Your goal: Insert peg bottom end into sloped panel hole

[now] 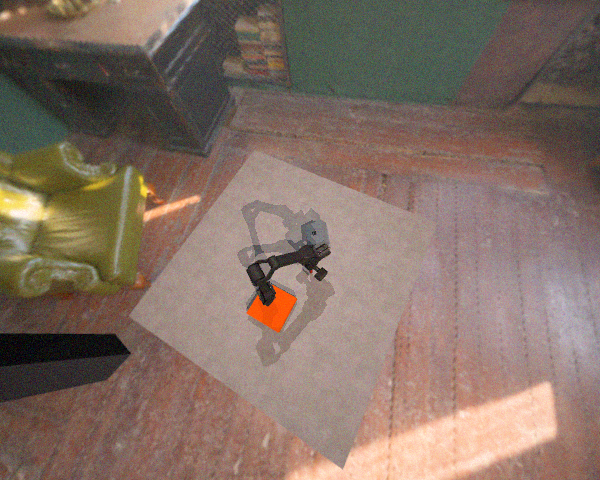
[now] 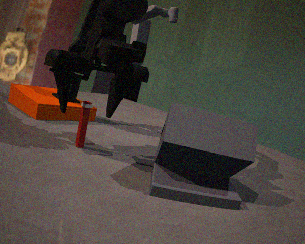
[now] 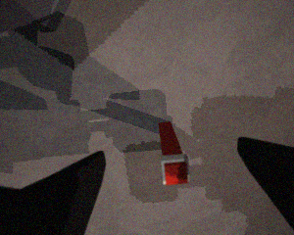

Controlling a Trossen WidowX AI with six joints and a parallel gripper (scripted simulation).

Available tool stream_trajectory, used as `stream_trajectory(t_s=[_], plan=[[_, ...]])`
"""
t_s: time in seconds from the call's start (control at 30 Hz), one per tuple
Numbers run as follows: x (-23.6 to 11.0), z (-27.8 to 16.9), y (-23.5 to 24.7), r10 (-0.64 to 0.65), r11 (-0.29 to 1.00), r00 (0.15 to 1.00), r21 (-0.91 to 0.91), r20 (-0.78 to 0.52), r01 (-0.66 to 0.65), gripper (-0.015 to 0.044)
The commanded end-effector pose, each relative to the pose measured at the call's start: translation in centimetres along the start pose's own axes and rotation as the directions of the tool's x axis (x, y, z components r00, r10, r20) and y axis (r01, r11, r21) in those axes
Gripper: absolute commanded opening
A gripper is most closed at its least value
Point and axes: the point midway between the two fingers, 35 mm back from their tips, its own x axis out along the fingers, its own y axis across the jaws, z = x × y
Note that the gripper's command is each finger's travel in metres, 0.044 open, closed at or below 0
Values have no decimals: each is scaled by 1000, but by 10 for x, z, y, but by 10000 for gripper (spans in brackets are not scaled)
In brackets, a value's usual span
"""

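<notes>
A red square peg [image 2: 83, 124] [image 3: 173, 158] with a pale band near its top stands upright on the table [image 2: 68, 189]. In the top view only a speck of it [image 1: 309, 270] shows under the gripper. My gripper [image 2: 85, 111] [image 3: 170, 151] [image 1: 316, 266] is open and hangs just above the peg, with its fingertips to either side of the peg's top and nothing between them. The grey sloped panel [image 2: 210, 131] [image 1: 314, 232] stands to the right of the peg in the exterior view; its hole is faintly visible only in the top view.
The arm's orange base block [image 2: 29, 102] [image 1: 277, 310] sits behind the peg. A green armchair [image 1: 57, 227] and a dark cabinet [image 1: 109, 77] stand off the table. Dark shadows cross the table.
</notes>
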Motion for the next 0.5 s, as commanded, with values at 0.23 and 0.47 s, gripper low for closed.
stream_trajectory(t_s=[0.23,0.47], plan=[[19,-3,-1,-3,1000,1000,0,-12,3,440],[16,-2,0,1,1000,1000,-2,-4,-1,361]])
